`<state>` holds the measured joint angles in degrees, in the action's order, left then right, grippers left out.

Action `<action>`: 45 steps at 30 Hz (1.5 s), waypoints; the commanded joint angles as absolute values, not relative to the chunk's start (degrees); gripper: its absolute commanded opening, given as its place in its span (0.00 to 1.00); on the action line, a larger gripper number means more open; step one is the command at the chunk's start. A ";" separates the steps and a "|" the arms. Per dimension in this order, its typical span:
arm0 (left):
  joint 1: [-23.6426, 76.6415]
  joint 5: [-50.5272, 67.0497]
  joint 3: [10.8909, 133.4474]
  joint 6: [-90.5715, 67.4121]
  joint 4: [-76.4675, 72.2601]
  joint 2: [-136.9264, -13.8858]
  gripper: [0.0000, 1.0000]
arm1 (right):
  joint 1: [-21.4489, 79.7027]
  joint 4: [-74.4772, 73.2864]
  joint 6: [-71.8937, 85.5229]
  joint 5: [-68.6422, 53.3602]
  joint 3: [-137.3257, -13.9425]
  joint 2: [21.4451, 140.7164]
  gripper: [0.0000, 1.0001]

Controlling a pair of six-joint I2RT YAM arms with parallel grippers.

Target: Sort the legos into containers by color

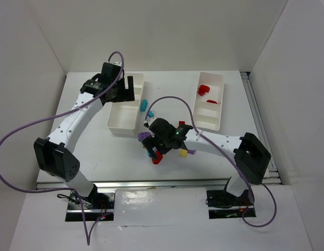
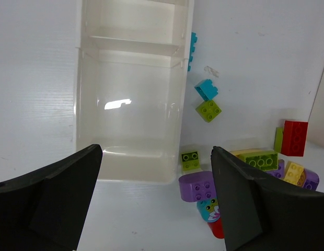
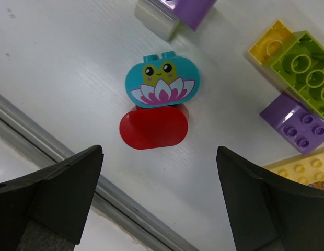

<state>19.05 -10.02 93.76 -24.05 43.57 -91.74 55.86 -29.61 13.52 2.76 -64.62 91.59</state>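
Right gripper [image 3: 159, 157] jaws released, empty, hovering over red rounded piece [image 3: 153, 127] at frame centre; teal frog piece [image 3: 162, 83] touches it just above. Looks lined up for a red pick. Other legos [image 3: 300, 68] piled at right edge. Farther up: left gripper [image 2: 157, 151] jaws released over left tray [image 1: 123, 117]; right tray [image 1: 209, 112] holds reds [image 1: 204, 90] in its top compartment.

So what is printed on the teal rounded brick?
The teal brick shows a frog over a pink-white lotus; right wrist view.
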 commanded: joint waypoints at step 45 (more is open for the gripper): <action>13.54 63.25 92.20 -24.18 28.74 -100.72 1.00 | 42.46 -24.61 10.81 2.55 -70.58 78.93 0.51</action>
<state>13.37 47.77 92.31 -24.14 33.74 -99.85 43.42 -25.21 11.25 5.56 -68.82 79.61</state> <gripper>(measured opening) 0.992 0.667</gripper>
